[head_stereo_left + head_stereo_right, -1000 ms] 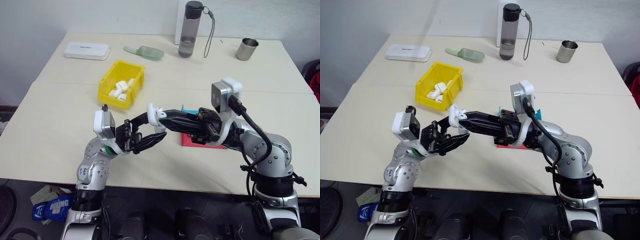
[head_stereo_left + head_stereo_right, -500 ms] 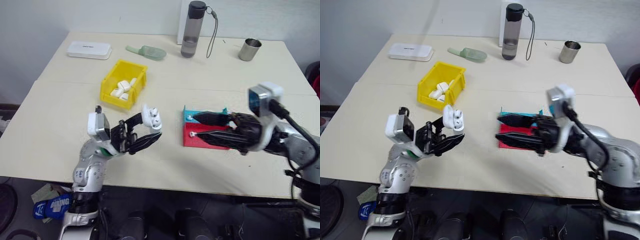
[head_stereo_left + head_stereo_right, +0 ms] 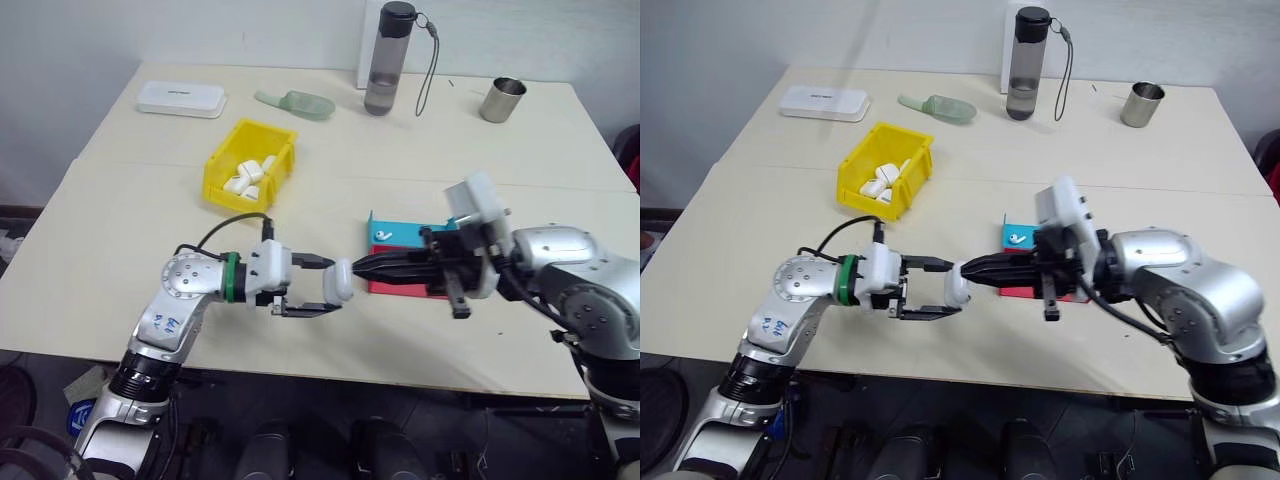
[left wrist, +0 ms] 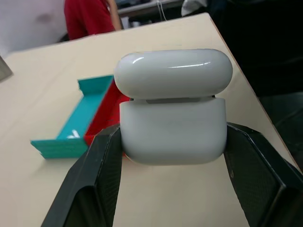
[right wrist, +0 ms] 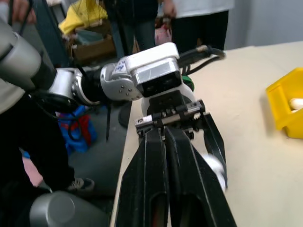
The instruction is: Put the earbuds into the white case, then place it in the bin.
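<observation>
Lid-closing step: left gripper (image 3: 318, 288) clenches the white case (image 3: 339, 281) at lower centre, right gripper (image 3: 362, 268) pinched empty against its lid; next, carry it to the yellow bin (image 3: 222, 176)

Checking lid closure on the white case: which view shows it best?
Left wrist view: the white case sits close up between the left end effector's fingers, lid seam visible and nearly shut. Both eye views show it small, with the right end effector at its side. In the right wrist view it is blurred behind that arm's fingers.
</observation>
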You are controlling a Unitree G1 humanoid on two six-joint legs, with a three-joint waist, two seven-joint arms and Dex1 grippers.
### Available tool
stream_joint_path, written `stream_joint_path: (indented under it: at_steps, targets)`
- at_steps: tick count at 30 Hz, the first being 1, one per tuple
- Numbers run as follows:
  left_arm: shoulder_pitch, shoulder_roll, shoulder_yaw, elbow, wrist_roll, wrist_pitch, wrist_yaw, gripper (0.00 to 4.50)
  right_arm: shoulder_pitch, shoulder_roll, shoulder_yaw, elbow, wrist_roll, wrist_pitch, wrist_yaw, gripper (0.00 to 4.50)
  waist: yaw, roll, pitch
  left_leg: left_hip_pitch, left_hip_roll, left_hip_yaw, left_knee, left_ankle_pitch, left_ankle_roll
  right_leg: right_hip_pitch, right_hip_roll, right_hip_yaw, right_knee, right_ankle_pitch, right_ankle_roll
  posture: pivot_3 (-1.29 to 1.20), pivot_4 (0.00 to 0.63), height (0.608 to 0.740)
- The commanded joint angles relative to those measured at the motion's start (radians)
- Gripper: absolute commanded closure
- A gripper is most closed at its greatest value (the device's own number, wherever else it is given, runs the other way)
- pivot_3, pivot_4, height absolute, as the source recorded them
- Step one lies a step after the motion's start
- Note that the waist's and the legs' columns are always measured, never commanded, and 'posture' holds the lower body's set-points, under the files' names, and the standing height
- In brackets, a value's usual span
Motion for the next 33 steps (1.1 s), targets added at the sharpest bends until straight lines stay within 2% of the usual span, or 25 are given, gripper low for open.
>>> stream_joint_path:
  at_steps: [1,6,11,15,18,21,25,29,31,32,33]
  targets:
    - [-0.019,-0.002,-0.015,-0.058,0.005,0.016,0.019,1.74,-0.034,0.018,0.075,-0.004,-0.091,-0.032,-0.009,4.47,0.001,0.0,0.0,0.0,0.0,0.0,0.0,0.0,0.0,0.0,0.0,0.0,0.0,0.0,0.0,0.0,0.15,0.74]
    - [-0.011,-0.01,-0.003,-0.063,-0.01,0.008,0.029,1.74,-0.011,0.013,0.093,0.014,-0.153,-0.046,-0.006,4.47,0.001,0.0,0.0,-0.001,0.0,-0.001,0.001,0.0,0.0,0.0,-0.001,-0.001,0.0,0.0,0.0,0.0,0.15,0.74]
    - [0.031,-0.001,0.049,-0.097,-0.073,0.006,0.023,1.74,0.09,-0.056,0.018,0.042,-0.163,-0.084,0.05,4.47,0.002,0.0,0.0,-0.001,0.0,-0.001,0.0,0.0,0.0,0.0,-0.001,-0.001,0.0,0.0,0.0,0.0,0.15,0.74]
    - [0.07,-0.004,0.127,-0.133,-0.165,0.061,0.057,1.74,0.232,-0.06,-0.122,0.055,-0.105,-0.157,0.1,4.47,0.003,-0.001,0.0,0.0,0.0,-0.001,0.001,0.0,0.0,0.0,-0.001,-0.001,0.0,0.0,0.0,0.0,0.15,0.74]
    - [0.091,0.007,0.198,-0.143,-0.218,0.119,0.105,1.74,0.314,0.008,-0.268,0.045,-0.032,-0.191,0.031,4.47,0.002,-0.001,0.0,0.0,0.0,-0.001,0.001,0.0,0.0,0.001,-0.001,-0.001,0.001,0.0,0.0,0.0,0.15,0.74]
    - [0.106,0.01,0.299,-0.116,-0.236,0.162,0.205,1.74,0.419,0.039,-0.385,-0.004,-0.004,-0.217,-0.017,3.86,0.001,-0.001,0.0,0.001,0.0,0.0,0.001,0.0,0.0,0.001,0.0,-0.001,0.001,0.0,0.0,0.0,0.15,0.74]
    - [0.046,0.01,0.398,-0.013,-0.206,0.18,0.35,1.74,0.503,0.145,-0.474,-0.061,-0.156,-0.452,-0.124,2.46,0.001,-0.001,0.0,0.001,0.0,0.0,0.001,0.0,0.0,0.001,0.0,0.0,0.002,0.0,0.0,0.0,0.15,0.74]
    - [-0.153,0.011,0.429,0.263,-0.067,0.109,0.555,1.74,0.524,0.212,-0.491,-0.075,-0.283,-0.586,-0.243,1.04,0.011,-0.004,-0.001,0.001,-0.001,0.0,0.002,0.002,-0.001,0.001,0.0,0.0,0.002,0.001,0.001,0.0,0.15,0.74]
    - [-0.23,0.007,0.413,0.385,-0.031,0.055,0.564,1.74,0.544,0.22,-0.471,-0.073,-0.313,-0.628,-0.245,0.29,0.012,-0.004,-0.001,0.002,-0.001,0.001,0.002,0.002,-0.001,0.001,0.0,0.0,0.002,0.001,0.002,0.0,0.15,0.74]
    - [-0.284,0.003,0.402,0.476,-0.007,0.005,0.564,1.74,0.554,0.231,-0.461,-0.074,-0.322,-0.644,-0.255,0.01,0.013,-0.004,-0.001,0.002,-0.002,0.001,0.001,0.002,-0.001,0.001,0.0,0.0,0.003,0.001,0.002,0.0,0.15,0.74]
    - [-0.355,-0.007,0.402,0.594,0.009,-0.034,0.579,1.74,0.561,0.24,-0.45,-0.076,-0.329,-0.661,-0.263,0.01,0.014,-0.005,-0.001,0.002,-0.002,0.001,0.0,0.002,-0.001,0.0,0.0,0.0,0.003,0.001,0.002,0.0,0.15,0.74]
